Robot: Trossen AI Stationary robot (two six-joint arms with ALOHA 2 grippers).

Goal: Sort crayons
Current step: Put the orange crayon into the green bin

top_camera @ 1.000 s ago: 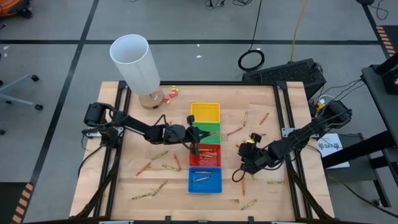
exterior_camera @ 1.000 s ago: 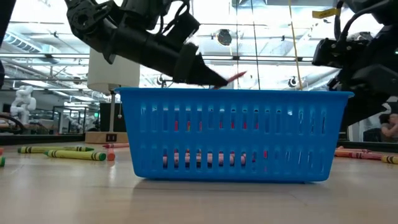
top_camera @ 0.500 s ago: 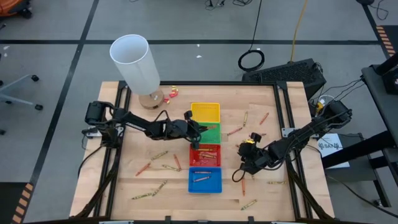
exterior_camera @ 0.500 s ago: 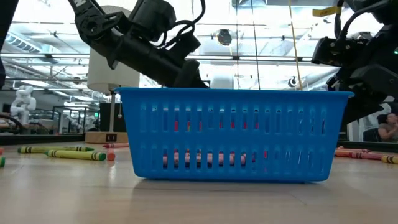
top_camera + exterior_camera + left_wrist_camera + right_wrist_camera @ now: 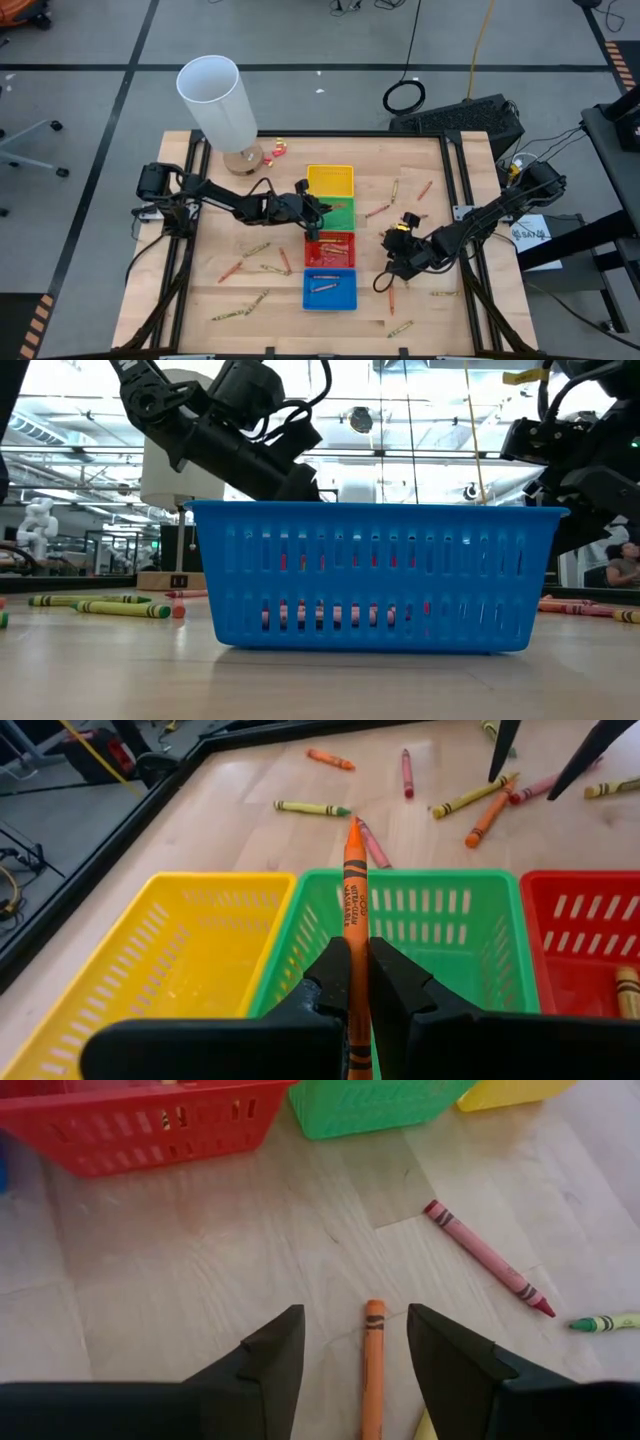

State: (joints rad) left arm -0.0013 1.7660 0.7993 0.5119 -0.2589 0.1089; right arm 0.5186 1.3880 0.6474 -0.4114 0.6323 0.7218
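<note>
Orange crayon, paper-wrapped with a waxy cone tip, pinched between the two dark fingers of the left gripper; jaws narrow, closed on the stick. It points out over the far rim of the green tray. From above, the left gripper sits over the green tray, near its border with the yellow tray.

Other crayons lie loose on the table on both sides of the tray row; a few rest inside the red tray and the blue tray.

Right gripper low over the board, fingers part open, holding nothing. A second orange crayon lies flat between its fingers; a pink crayon lies near, aslant.

Trays: four moulded plastic baskets with slotted walls, set in one line, touching. The low view looks through the slots of the blue tray at crayons behind.

Surface: pale wood-grain table, smooth, framed by dark rails. A white cylinder on a round base stands at its far left corner.

Room: grey floor with dark tape lines, a coiled black cable, bright ceiling lights seen past the baskets.
</note>
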